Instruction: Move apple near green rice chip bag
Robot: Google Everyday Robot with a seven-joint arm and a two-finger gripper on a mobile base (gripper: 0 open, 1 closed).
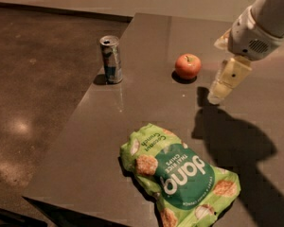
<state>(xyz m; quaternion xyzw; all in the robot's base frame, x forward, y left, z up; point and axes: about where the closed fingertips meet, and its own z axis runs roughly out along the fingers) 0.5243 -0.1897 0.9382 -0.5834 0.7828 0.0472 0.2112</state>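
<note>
Small round red-orange apple (188,66) noted on the dark grey worktop (132,126), at 12 o'clock from the crinkled bright green rice chip bag (180,176), well apart. Stem is pointed up; round, so no long axis.

Gripper (226,83) is seen at the apple's 4 o'clock, near but apart. Whether it is open cannot be told.

Risk judged: an off-centre touch could send the apple rolling toward the slim silver-blue can (111,59) at 9 o'clock.

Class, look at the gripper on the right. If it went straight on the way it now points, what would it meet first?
The gripper points down and slightly left. It would most likely meet the bare table top first, just right of the apple rather than the apple itself. Depth is hard to judge from this one view.
</note>
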